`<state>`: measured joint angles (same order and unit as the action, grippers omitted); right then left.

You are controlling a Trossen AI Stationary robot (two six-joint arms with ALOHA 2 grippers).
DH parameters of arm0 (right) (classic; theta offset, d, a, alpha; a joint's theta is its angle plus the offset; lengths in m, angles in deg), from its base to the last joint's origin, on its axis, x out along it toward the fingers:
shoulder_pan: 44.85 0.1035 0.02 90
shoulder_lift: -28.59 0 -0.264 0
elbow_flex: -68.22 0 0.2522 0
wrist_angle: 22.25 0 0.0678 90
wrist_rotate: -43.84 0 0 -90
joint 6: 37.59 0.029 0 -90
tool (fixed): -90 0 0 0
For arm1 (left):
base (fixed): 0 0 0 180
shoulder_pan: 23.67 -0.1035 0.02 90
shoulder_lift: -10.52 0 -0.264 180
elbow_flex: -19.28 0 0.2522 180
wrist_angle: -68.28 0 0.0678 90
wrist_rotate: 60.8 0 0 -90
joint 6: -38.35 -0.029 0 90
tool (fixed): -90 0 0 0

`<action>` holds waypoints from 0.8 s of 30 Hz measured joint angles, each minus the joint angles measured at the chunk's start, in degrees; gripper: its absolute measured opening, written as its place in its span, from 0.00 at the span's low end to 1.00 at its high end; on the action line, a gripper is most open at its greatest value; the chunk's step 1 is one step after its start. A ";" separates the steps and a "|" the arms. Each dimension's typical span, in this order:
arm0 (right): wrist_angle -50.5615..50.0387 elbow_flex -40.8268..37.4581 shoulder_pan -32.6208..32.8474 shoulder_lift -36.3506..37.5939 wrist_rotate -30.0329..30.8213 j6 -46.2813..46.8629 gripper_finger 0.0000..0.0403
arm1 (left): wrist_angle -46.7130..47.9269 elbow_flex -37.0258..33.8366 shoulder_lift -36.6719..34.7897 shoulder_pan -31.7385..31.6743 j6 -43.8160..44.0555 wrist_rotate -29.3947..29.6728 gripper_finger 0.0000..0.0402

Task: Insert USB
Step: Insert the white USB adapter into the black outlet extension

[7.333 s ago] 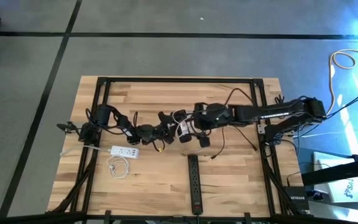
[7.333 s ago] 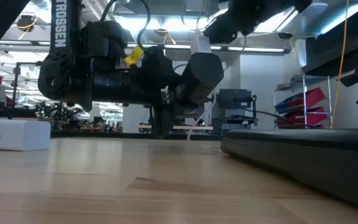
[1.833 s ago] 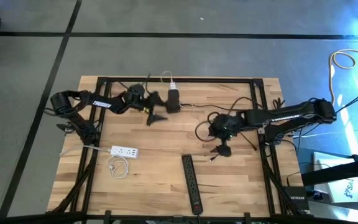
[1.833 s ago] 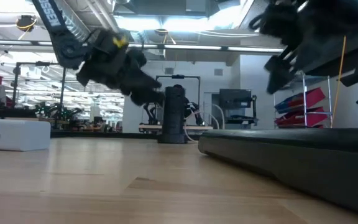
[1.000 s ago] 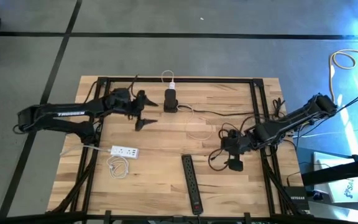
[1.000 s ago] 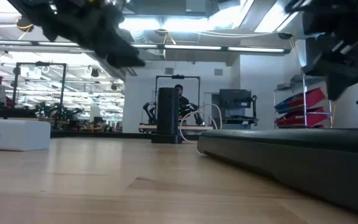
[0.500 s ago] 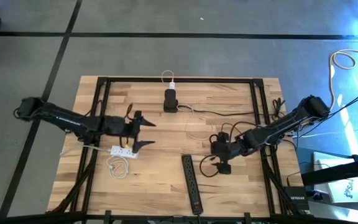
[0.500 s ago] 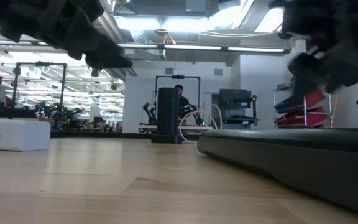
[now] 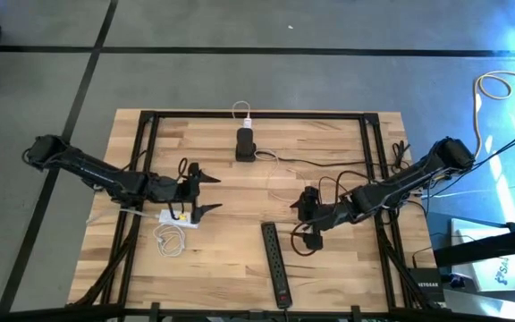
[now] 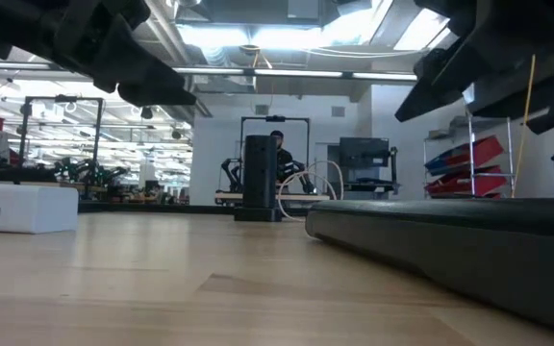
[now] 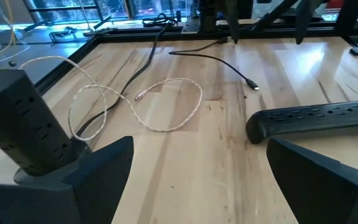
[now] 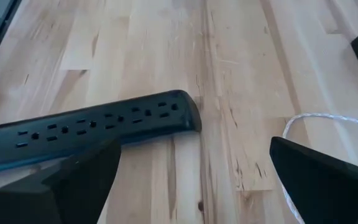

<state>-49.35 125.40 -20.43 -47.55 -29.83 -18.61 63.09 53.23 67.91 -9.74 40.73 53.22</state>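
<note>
— What lies on the worktop (image 9: 240,241)?

— Pale wood planks with a dark metal frame. A long black power strip (image 9: 278,265), matte, sits near the front; a black tower block (image 9: 244,143) stands at the back, with a thin white cable (image 11: 148,106) looped in front of it. Its white plug looks seated in the block, though it's hard to tell.

— And the arms?

— The left gripper (image 9: 201,190) hovers over a white power strip (image 9: 178,217), jaws released. The right gripper (image 9: 302,220) is beside the black strip, jaws spread, empty.

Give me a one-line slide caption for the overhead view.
Both open grippers, left and right, hover empty over the wooden table.
</note>
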 joint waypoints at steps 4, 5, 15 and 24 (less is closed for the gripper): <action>0.00 0.00 -0.02 0.00 0.21 -0.48 0.98 | 0.50 0.00 0.04 0.00 0.70 0.17 0.88; -0.02 0.00 -0.02 0.00 0.42 -0.71 0.98 | 0.50 0.00 0.04 0.00 0.75 0.19 0.88; -0.04 0.00 -0.02 0.00 0.55 -1.31 0.98 | 2.07 0.00 0.06 -0.02 0.78 0.74 0.88; -0.04 0.00 -0.02 0.00 0.57 -1.63 0.98 | 2.09 0.00 0.08 -0.04 0.77 0.76 0.88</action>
<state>-49.40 125.40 -20.45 -47.55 -29.26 -20.24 65.18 53.23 67.99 -9.78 41.50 53.98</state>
